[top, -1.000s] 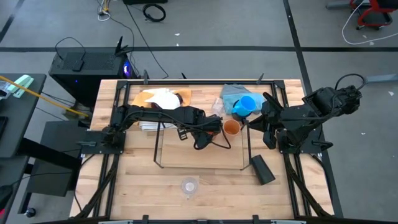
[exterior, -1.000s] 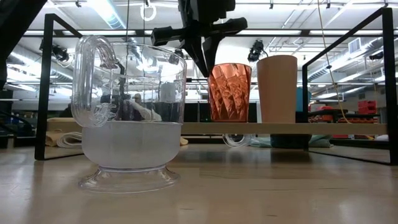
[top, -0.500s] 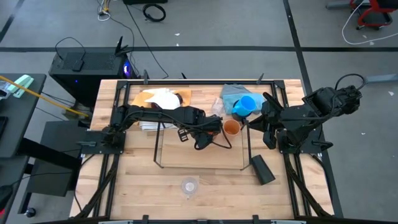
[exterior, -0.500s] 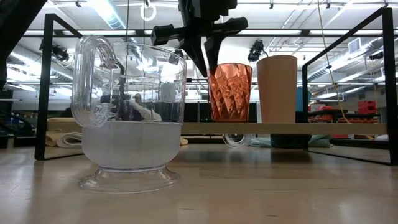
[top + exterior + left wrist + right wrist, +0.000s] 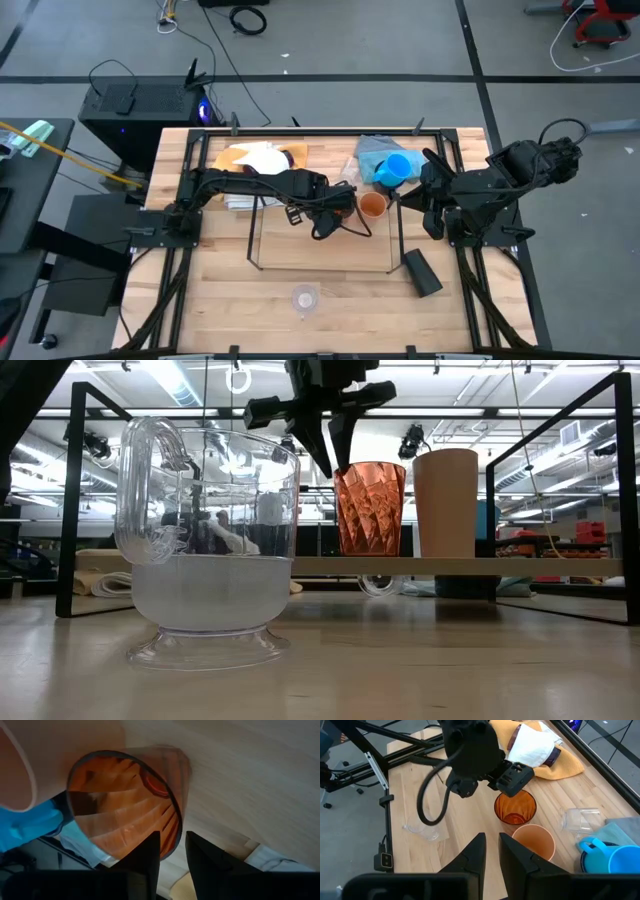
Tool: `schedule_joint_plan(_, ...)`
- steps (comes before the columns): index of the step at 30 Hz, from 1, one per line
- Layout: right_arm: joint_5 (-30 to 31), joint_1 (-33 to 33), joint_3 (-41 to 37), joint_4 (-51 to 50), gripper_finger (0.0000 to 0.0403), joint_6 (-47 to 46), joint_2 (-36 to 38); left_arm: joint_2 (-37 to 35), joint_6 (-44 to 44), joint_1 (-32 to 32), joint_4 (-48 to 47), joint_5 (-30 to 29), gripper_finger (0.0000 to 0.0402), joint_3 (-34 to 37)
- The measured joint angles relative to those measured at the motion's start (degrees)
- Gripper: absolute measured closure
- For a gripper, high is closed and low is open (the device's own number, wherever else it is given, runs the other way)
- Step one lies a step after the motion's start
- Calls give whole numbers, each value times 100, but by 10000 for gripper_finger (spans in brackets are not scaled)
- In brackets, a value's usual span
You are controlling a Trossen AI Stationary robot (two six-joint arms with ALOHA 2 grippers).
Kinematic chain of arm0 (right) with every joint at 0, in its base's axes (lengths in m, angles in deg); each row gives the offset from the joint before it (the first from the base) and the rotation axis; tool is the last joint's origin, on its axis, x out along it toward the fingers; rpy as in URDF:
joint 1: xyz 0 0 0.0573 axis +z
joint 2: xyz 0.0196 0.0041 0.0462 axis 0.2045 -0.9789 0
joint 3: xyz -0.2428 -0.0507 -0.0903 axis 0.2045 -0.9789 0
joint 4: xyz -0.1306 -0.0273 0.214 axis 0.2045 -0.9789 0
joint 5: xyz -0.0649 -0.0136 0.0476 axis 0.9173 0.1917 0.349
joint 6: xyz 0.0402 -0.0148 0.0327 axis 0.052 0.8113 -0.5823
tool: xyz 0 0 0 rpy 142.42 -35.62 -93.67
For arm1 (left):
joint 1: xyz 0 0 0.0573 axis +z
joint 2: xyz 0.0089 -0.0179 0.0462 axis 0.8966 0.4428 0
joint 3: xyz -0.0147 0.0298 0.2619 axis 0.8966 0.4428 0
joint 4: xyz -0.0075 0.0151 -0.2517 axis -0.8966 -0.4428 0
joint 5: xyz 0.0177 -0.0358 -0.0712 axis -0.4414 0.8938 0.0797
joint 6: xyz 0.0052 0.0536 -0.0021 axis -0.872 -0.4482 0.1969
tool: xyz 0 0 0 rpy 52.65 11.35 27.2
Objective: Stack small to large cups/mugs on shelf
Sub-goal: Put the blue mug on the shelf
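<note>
As the left arm [image 5: 250,183] reaches over the shelf [image 5: 320,268], left jaws: parted, straddling the rim of the amber tumbler [image 5: 369,510], one finger [image 5: 148,854] over the inside, the other outside; not clamped on it.
Amber tumbler: upright on the shelf's base, toward the right end; faceted, see-through orange plastic.
Next to it: small orange cup [image 5: 446,503], matte peach, smooth, taller, upright, just beside the tumbler on the right-arm side; cannot tell if they touch.
Right jaws: slim gap, nothing between them; right arm [image 5: 480,190] waits off the shelf's right end, aimed across at the two cups.
Shelf: thin black wire frame, pale wood base, mid-bench.
Behind shelf: light-blue mug [image 5: 397,168], glossy, on a blue cloth [image 5: 372,150]; clear cup [image 5: 580,819] lying beside them, hard to make out.
Far left of bench [image 5: 220,300]: yellow cloth [image 5: 235,158] with a white cloth [image 5: 262,155] on top, something brown tucked under, mostly hidden.
Front of bench: clear mug [image 5: 210,550], loop handle, footed base, standing alone well apart from the shelf; in the low view it blocks the shelf's left part.
Right front: dark oblong thing [image 5: 422,271] lying by the shelf corner; cannot tell what it is.
Hidden: from above, the left wrist covers most of the tumbler.
Bench top: pale wood planks.
</note>
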Motion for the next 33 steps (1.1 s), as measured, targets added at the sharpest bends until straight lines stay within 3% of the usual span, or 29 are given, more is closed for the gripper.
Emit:
schedule_joint_plan(11, 4, 0, 2, 0, 346, 7, 1, -325, 6, -72, 14, -89, 303, 0)
schedule_joint_plan(18, 51, -4, 2, 0, 346, 2, 0, -925, 44, -83, 185, -704, 301, 2)
schedule_joint_plan(23, 92, -4, 2, 5, 346, 0, -1, -1740, 1280, -14, 1134, -749, 307, 4)
schedule_joint_plan(25, 121, -4, 2, 30, 346, 4, 0, -2178, 2390, 123, 1637, -69, 313, 4)
schedule_joint_plan(28, 191, -4, 2, 38, 346, 14, -1, -2741, 4134, 550, 2494, 2207, 324, 82)
schedule_joint_plan(30, 252, -4, 2, 42, 346, 17, -1, -3058, 4772, 685, 3532, 3511, 334, 405)
schedule_joint_plan(33, 303, -5, 2, 48, 346, 66, -1, -3307, 5439, 565, 5717, 4538, 351, 1269)
